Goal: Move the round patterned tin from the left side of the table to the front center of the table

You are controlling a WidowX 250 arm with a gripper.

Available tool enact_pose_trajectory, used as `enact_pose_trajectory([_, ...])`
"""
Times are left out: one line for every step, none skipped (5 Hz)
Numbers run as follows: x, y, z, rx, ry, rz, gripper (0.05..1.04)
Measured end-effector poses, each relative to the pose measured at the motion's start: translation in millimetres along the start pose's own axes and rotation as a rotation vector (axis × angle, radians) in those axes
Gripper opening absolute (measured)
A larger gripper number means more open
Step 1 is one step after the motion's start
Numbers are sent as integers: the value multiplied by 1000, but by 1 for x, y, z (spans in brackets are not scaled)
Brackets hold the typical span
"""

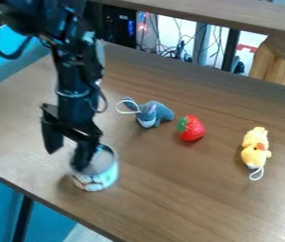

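Camera view: open fingers (82, 155), one hiding part of the light-blue can (104, 175), contact unclear.

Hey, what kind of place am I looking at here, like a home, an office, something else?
Probably a robotics lab or workshop: a black robot arm hangs over a wood-look table with a can and a toy strawberry, and loose cables tangle behind.

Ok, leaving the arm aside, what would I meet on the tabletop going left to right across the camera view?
Light-blue-and-white can, blue-grey plush toy, red strawberry, yellow plush toy.
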State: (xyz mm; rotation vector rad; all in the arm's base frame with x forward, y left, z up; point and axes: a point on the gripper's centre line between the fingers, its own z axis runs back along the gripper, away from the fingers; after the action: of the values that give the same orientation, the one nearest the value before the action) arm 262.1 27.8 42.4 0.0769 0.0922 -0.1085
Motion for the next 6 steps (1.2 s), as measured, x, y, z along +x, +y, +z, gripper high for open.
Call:
enact_pose_trajectory([2, -15, 0, -45, -5, 40, 1001])
enact_pose_trajectory([5, -24, 0, -100, -8, 110, 1001])
enact_pose_trajectory([6, -29, 1, -123, -10, 152, 1001])
enact_pose_trajectory([2, -28, 5, -132, -25, 193, 1001])
enact_pose_trajectory([-4, -13, 28, -134, -114, 222, 1001])
enact_pose_trajectory([-8, -7, 48, -161, -169, 241, 1001])
